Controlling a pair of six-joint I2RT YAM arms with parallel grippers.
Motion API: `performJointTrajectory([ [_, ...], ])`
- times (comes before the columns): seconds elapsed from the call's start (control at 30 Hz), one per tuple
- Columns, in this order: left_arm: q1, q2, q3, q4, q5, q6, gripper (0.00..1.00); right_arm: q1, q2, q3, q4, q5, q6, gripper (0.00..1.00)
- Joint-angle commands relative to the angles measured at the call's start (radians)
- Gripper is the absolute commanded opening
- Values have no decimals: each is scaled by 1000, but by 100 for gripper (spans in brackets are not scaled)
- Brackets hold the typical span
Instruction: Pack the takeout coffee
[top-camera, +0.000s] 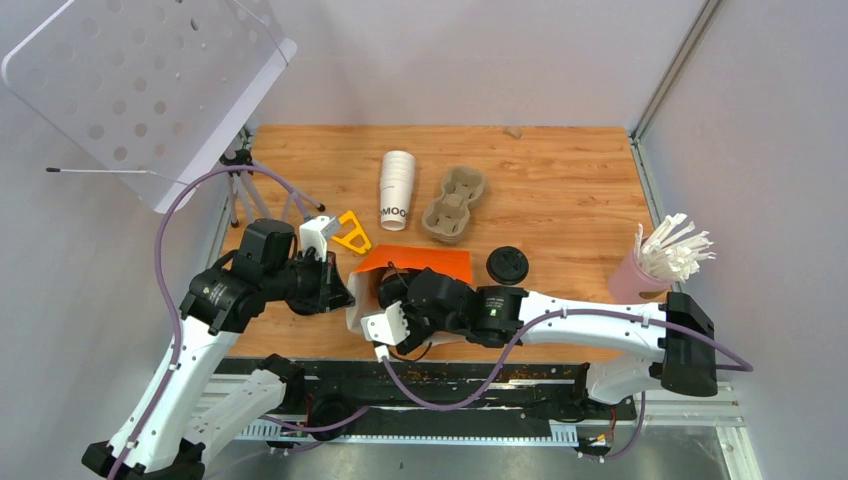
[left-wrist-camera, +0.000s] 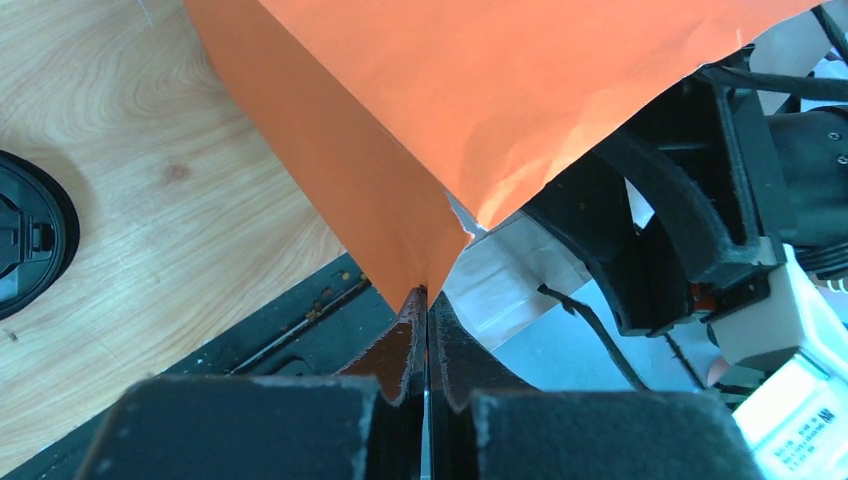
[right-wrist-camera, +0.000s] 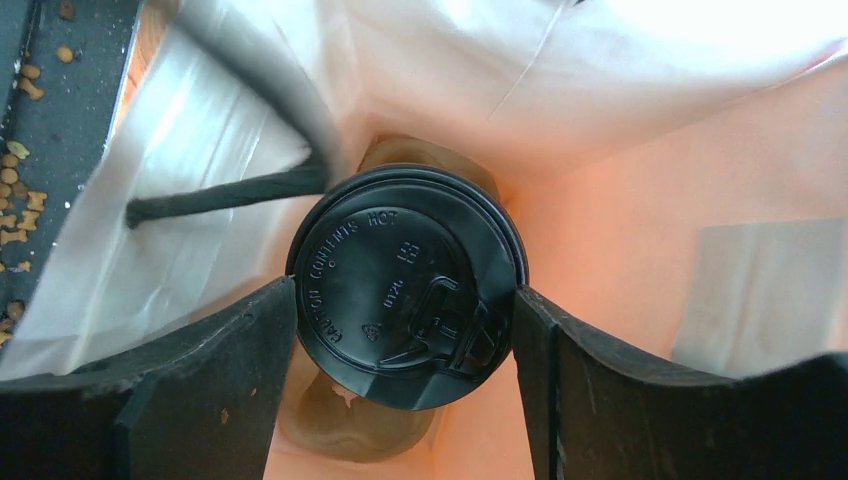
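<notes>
The takeout coffee (right-wrist-camera: 405, 270) shows from above as a round black lid; its white cup is hidden below. It sits inside the orange paper bag (right-wrist-camera: 620, 230), above a brown pulp shape (right-wrist-camera: 350, 425). My right gripper (right-wrist-camera: 405, 300) reaches into the bag, with one finger pressed against each side of the lid. From above, the orange bag (top-camera: 420, 262) lies near the front edge with the right gripper (top-camera: 385, 290) in its mouth. My left gripper (left-wrist-camera: 428, 300) is shut on a corner of the bag's rim (left-wrist-camera: 480, 100) and holds it up.
A stack of lidless white cups (top-camera: 396, 188) and a pulp cup carrier (top-camera: 455, 203) lie behind the bag. A loose black lid (top-camera: 507, 265) sits to its right. A pink cup of white sticks (top-camera: 640, 275) stands far right, and a yellow piece (top-camera: 352, 233) sits left.
</notes>
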Motion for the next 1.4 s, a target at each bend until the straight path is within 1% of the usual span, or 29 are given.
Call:
performJointTrajectory([
  [0.0, -3, -1, 3, 19, 30, -18, 0, 3, -43, 54, 28, -74, -20, 66],
  [0.17, -3, 3, -2, 16, 32, -19, 0, 0, -28, 57, 9, -160, -26, 68],
  [0.33, -3, 30, 20, -21, 57, -9, 0, -25, 35, 90, -25, -151, -39, 69],
  [0.4, -4, 41, 24, -31, 76, -11, 0, -29, 53, 82, -25, -131, -62, 69],
  [0.63, -3, 47, 26, -24, 77, -39, 0, -29, 82, 36, 57, 103, -136, 68],
  [0.73, -3, 49, 25, -24, 75, -41, 0, -32, 67, 21, 78, 119, -159, 68],
  [0.9, -3, 63, 38, -32, 67, -40, 0, -29, 32, 23, 69, 69, -159, 68],
  [1.03, -3, 70, 45, -31, 63, -40, 0, -31, -33, 40, 40, -48, -105, 69],
  [1.17, -2, 73, 47, -30, 59, -35, 0, -34, -34, 89, -95, -129, -51, 69],
  [1.37, -3, 79, 49, -19, 76, -29, 0, -48, 2, 122, -193, -210, -42, 69],
])
